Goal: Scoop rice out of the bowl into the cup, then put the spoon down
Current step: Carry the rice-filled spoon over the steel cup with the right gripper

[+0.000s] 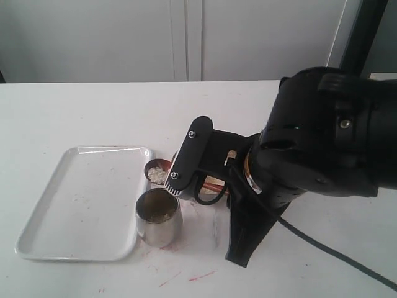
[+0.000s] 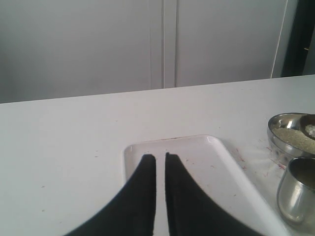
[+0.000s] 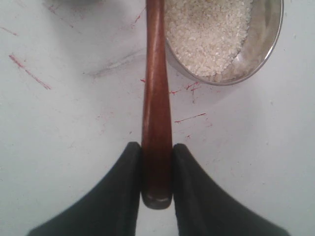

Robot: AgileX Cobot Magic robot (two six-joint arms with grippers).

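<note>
Spoon (image 3: pixel 156 98) handle gripped in right pincer (image 3: pixel 157 147), beside bowl (image 3: pixel 269 44) of rice (image 3: pixel 206 34); its head, seemingly loaded, sits near cup (image 1: pixel 158 220). Left pincer (image 2: pixel 160 157) nearly closed, empty, in front of white tray (image 2: pixel 211 147).

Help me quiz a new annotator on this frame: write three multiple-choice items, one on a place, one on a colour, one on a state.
1. In the exterior view, relative to the cup, the white tray lies:
A) to the right
B) to the left
C) underneath

2. The spoon is:
A) reddish-brown
B) white
C) blue

3. The right gripper is:
A) open and empty
B) out of view
C) shut on the spoon

Answers:
1 B: the tray fills the left of the table, and the cup stands by its right edge.
2 A: the right wrist view shows glossy reddish-brown wood.
3 C: both fingers press the handle's end between them.
</note>
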